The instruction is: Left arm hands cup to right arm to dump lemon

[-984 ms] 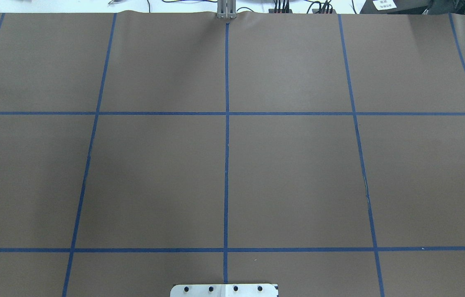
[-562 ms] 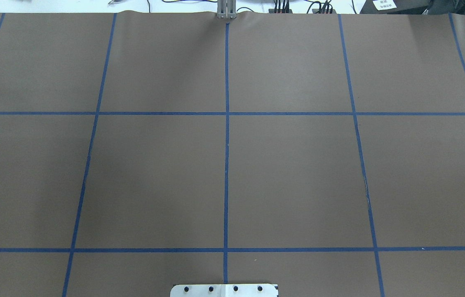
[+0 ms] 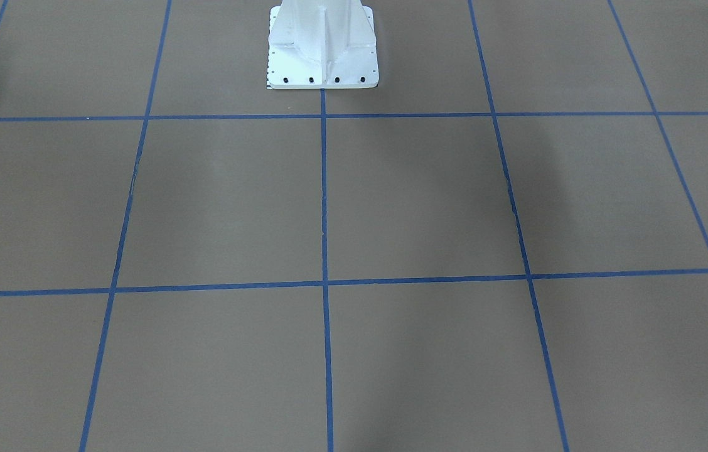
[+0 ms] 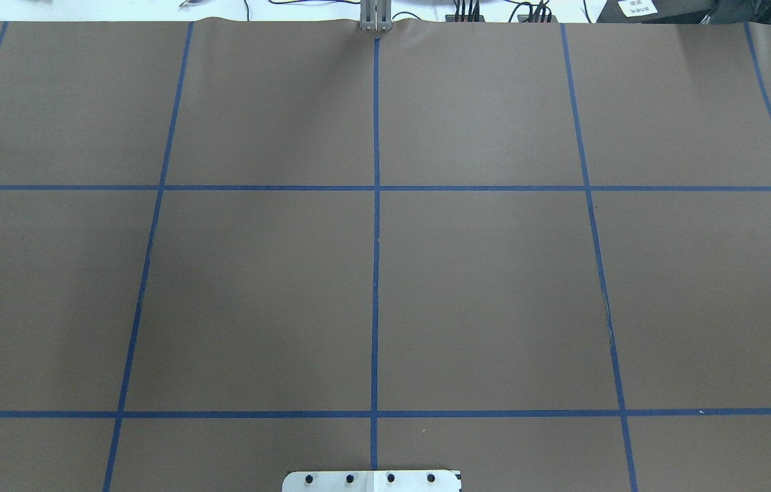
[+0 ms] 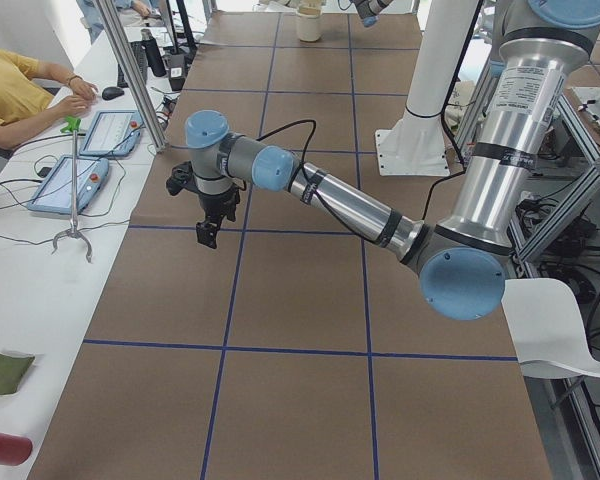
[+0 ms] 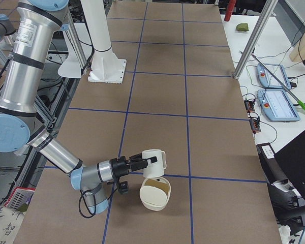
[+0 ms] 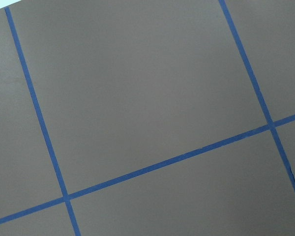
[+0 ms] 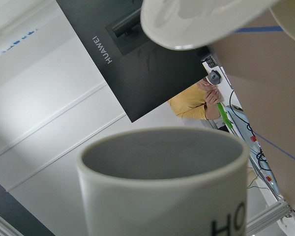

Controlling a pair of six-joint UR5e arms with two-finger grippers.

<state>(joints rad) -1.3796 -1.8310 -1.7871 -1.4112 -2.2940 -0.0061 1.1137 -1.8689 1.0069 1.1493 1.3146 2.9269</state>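
Nothing is changed on the worktop (image 4: 495, 287). The left claw (image 5: 208, 236) is hung far from the bowl (image 6: 155, 197); the cup (image 6: 153, 158) is tipped just above it, at the right claw (image 6: 144, 162). The left claw is wide open, the right one nearly so. Dumping seems done.

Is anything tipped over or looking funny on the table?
Yes. The white ceramic mug is tipped on its side in the air at the right end effector, close to a cream round bowl. In the wrist view its grey inside looks empty.
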